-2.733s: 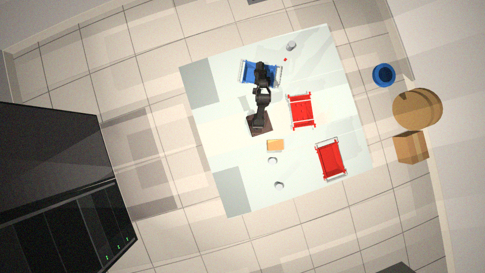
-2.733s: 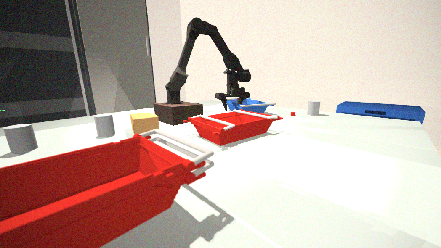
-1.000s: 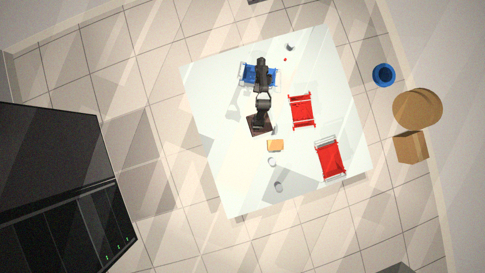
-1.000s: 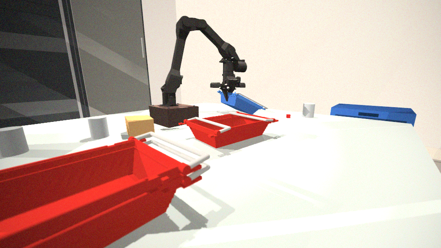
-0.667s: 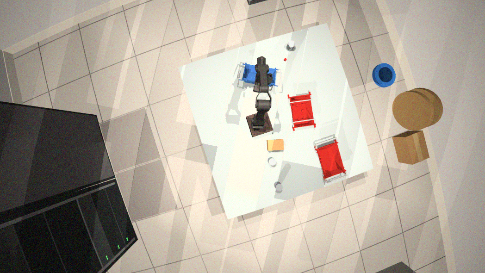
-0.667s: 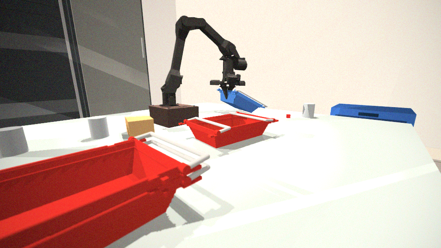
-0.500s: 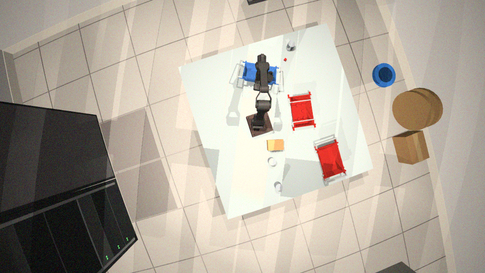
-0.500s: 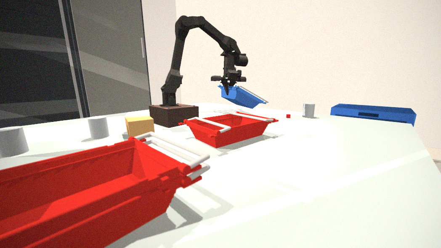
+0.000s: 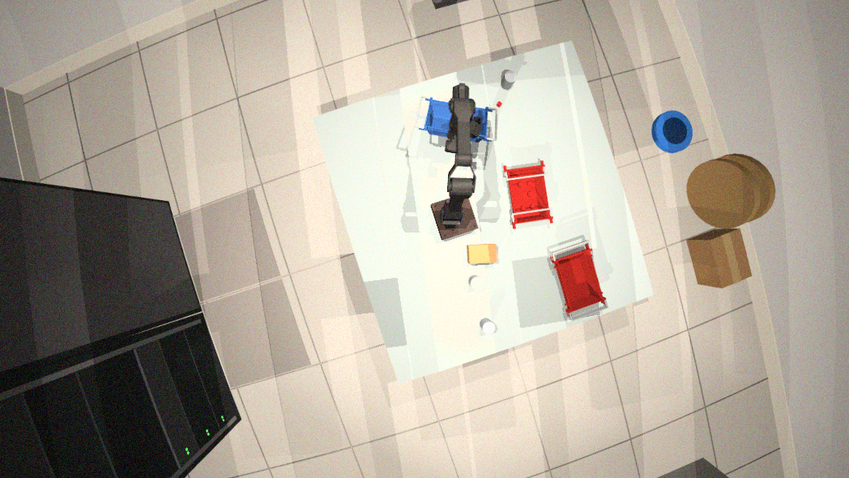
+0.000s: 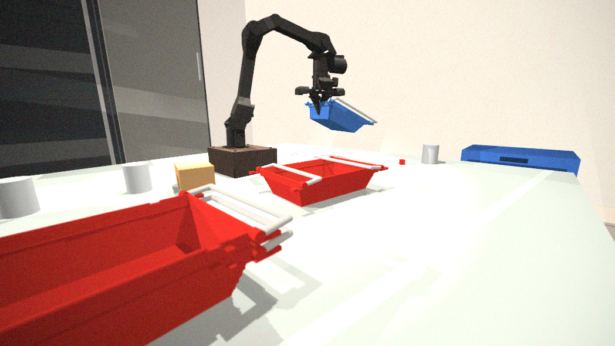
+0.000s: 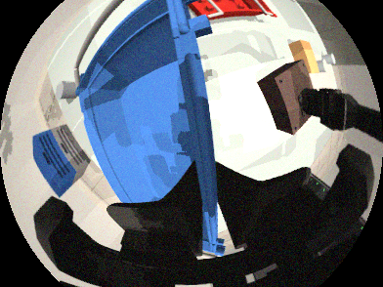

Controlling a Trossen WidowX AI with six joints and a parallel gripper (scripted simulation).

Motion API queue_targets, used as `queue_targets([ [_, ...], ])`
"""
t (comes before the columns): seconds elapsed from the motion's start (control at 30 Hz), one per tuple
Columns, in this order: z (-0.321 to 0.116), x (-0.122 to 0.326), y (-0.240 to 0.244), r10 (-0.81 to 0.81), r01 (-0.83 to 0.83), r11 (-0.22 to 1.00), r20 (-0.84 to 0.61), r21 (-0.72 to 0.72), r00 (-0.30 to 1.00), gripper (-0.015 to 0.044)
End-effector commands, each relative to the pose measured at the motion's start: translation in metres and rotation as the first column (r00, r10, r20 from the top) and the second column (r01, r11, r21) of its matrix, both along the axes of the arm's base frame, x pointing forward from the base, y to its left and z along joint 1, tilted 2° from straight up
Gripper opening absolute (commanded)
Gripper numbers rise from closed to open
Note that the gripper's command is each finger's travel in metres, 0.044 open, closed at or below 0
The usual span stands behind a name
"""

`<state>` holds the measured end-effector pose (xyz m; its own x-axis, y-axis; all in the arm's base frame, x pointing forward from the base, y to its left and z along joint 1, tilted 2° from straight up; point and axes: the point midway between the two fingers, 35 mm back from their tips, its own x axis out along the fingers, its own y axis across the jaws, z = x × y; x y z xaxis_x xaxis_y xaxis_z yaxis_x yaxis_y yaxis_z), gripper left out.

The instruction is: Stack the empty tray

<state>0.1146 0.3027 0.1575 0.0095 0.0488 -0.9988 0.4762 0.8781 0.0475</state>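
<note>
Blue tray [image 9: 437, 118] [image 10: 344, 118] [image 11: 151, 127] hangs tilted above the worktop [image 9: 606, 225] [image 10: 430, 257] [image 11: 239, 98], its near long edge clenched in the claw [image 9: 474, 126] [image 10: 319, 111] [image 11: 202, 163]. Below it, two red trays stand apart on the worktop; the one nearer the arm, the loaded tray [image 9: 545, 191] [image 10: 335, 186] [image 11: 230, 8], has both white bars lying across its top. Smaller are the yellow block [image 9: 481, 253] [image 10: 194, 176] [image 11: 304, 56] and, smallest, a red cube [image 9: 499, 104] [image 10: 401, 162].

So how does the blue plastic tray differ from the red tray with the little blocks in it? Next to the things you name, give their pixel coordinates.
The blue plastic tray [image 9: 438, 118] [image 10: 342, 115] [image 11: 151, 117] hangs tilted in the air; the loaded red plastic tray [image 9: 527, 191] [image 10: 318, 189] [image 11: 230, 7] stands on the table. The blue tray's bars are swung outward, the red tray's lie across its top. Both have two pale bars.
</note>
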Motion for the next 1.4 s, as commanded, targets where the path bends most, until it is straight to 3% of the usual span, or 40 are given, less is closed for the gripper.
queue_targets([
  [0.0,0.007,0.000,0.001,0.003,-0.003,1.000,0.005,0.015,1.000,0.0000],
  [0.77,0.007,0.001,0.001,0.001,-0.001,1.000,0.005,0.015,1.000,0.0000],
  [1.37,0.005,0.061,-0.028,-0.209,0.209,0.978,-0.002,0.011,0.978,0.0000],
])
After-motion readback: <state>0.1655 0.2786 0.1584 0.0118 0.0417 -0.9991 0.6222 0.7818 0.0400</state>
